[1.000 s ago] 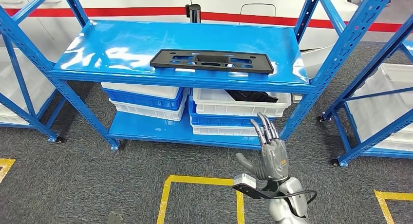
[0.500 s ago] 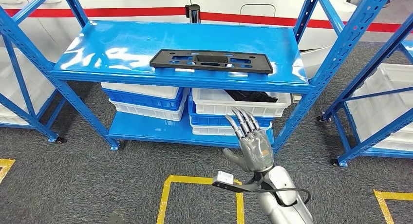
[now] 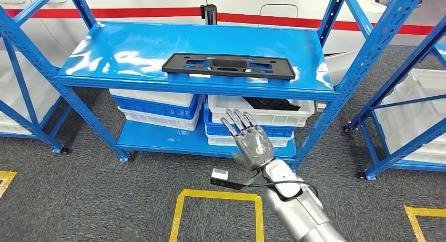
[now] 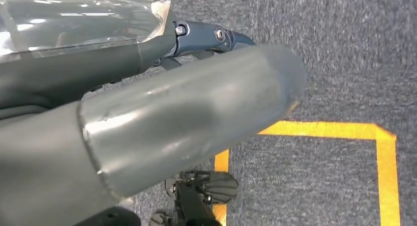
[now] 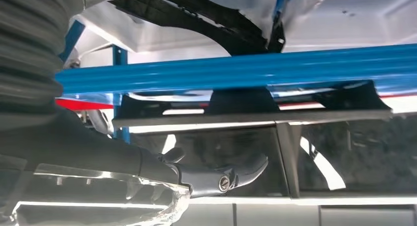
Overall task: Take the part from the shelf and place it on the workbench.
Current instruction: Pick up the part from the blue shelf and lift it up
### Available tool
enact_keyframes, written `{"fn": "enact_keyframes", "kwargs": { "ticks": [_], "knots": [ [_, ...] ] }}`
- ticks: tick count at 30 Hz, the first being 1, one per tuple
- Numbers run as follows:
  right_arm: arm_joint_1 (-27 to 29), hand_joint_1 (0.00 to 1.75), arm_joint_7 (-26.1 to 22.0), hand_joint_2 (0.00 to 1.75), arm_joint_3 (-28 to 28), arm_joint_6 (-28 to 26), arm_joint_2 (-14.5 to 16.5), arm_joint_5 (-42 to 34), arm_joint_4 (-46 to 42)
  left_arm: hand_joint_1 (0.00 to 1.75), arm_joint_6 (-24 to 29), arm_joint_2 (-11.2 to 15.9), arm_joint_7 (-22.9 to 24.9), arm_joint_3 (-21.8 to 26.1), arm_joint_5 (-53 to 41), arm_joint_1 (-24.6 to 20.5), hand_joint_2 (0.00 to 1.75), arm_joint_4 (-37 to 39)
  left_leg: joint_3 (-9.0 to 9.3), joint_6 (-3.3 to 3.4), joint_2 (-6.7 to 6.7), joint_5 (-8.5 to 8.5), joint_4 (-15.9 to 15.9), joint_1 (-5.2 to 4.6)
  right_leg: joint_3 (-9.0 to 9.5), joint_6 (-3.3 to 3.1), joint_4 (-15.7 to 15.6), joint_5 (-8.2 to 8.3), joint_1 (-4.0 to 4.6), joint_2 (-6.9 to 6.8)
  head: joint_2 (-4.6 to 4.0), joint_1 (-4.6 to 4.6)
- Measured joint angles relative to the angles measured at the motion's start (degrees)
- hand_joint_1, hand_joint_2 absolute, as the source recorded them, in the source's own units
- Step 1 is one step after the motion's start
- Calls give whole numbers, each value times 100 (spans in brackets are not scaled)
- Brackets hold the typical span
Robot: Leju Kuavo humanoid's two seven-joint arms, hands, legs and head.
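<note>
part on shelf, right hand empty

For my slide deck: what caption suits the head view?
Open right hand raised below the shelf holding the black part.

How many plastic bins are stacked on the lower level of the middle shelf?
6 visible: on the left, a white bin on a blue one on another white one; on the right, a white bin on a blue one on another white one, partly hidden, so more may be there.
</note>
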Motion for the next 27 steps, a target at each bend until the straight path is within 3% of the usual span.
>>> {"fn": "enact_keyframes", "kwargs": {
  "ticks": [7,17,20,23,25,27],
  "knots": [
    [-522,0,156,175,161,810,-10,-380,248,0,-424,223,10,2,-60,64,0,10,3,0,-1,2,0,1,1,0,1,1,0,-1,0,-1],
    [-669,0,209,175,284,1064,-192,-563,85,0,-422,283,4,2,-117,98,0,33,-10,14,-2,-12,17,-21,-2,6,-5,2,-34,0,0,-1],
    [-677,0,223,175,308,1128,-271,-622,-4,0,-412,291,-2,3,-121,98,0,35,-16,48,-5,-33,20,-42,-5,15,-21,-1,-56,0,0,-1],
    [-696,0,222,175,328,1147,-335,-662,-93,0,-386,297,-1,4,-129,103,0,37,36,146,-7,-70,-79,-31,14,101,45,38,-47,2,0,-1],
    [-728,0,222,175,347,1158,-393,-683,-159,0,-373,295,-1,5,-146,108,0,39,145,198,-3,-61,-150,7,-100,137,309,-45,-46,3,-1,10],
    [-760,0,222,175,368,1179,-468,-699,-227,0,-368,291,-3,5,-167,109,0,39,200,207,-2,-61,-170,34,-503,140,974,-286,-65,5,-1,20]
  ]
}}
